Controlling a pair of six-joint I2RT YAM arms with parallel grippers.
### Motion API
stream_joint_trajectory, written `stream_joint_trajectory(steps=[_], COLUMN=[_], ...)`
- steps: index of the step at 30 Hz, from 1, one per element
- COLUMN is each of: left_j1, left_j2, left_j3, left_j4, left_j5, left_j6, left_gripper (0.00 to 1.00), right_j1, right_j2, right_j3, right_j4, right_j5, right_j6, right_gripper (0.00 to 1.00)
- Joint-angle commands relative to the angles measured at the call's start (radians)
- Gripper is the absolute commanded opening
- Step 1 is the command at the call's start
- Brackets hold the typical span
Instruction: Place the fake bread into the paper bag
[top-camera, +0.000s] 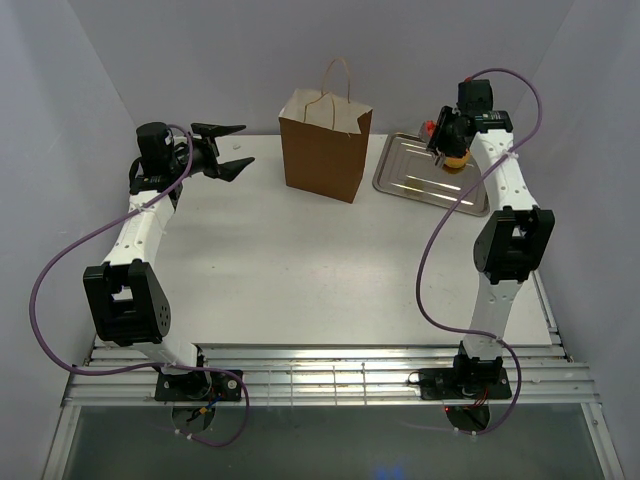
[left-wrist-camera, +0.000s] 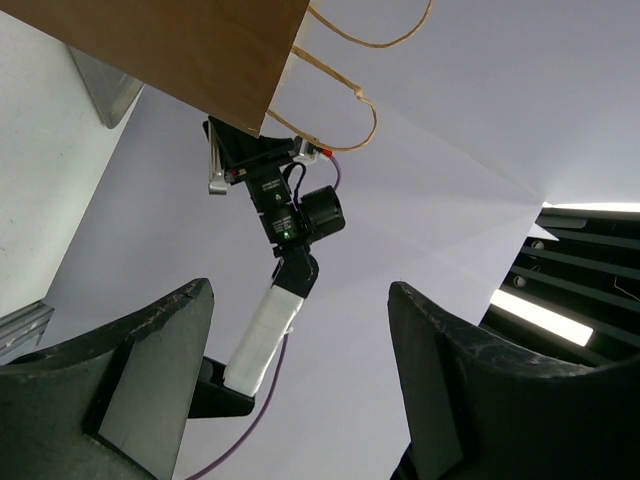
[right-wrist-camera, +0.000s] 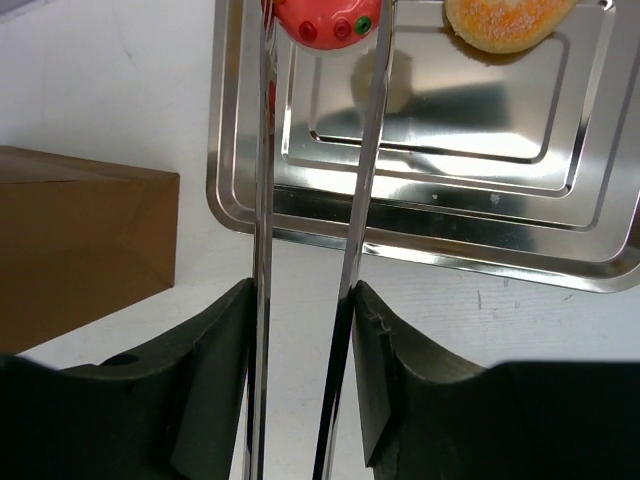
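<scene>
We log right gripper (right-wrist-camera: 305, 290) clamped on tongs (right-wrist-camera: 262, 200) | tong tips pinch red-topped tart (right-wrist-camera: 325, 20) at tray (right-wrist-camera: 420, 215) corner, beyond the fingers | paper bag (right-wrist-camera: 70, 250) left of tray | left gripper (left-wrist-camera: 300, 290) spread apart, empty

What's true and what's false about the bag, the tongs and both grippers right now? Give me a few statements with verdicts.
1. The right gripper is shut on the long thin tongs. True.
2. The tongs pinch the orange ring donut. False: they pinch the red-topped round tart; the donut sits beside it on the flat silver metal tray.
3. The brown kraft paper bag lies flat. False: it stands upright.
4. The left gripper is open and empty. True.
</scene>
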Motion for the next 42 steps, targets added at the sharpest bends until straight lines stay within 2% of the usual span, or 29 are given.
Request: stream_joint_trajectory(steps=[1,15,19,27,42], left_j1=[-0.003,-0.007,-0.009,-0.018,-0.026], left_j2=[-0.035,-0.024,-0.018,0.006,0.012], left_j3=[0.001,-0.006,-0.008,0.027,0.026], left_j4=[0.023,0.031,0.037,0.039,0.039], left_j5=[0.004,0.006,0.007,0.009,0.009], left_j6=[-0.001,-0.008,-0.015,-0.014,-0.012], left_gripper=[0.81,0.81,0.81,0.81,0.81], right_j1=[0.004,0.056,0.082,0.159,0.255], right_j2=[-0.085,-0.278,-0.289,-0.271,-0.284], right_j3=[-0.012,-0.114,-0.088,0.067,0.107], right_j4=[0.027,0.103,0.103,0.093,0.176], right_j5=[-0.004,-0.087,-0.108,-0.133,-0.171], right_j6=[-0.011,-0.074,-0.091,-0.119,-0.18], right_gripper=[0.33,0.33,0.33,0.33,0.32])
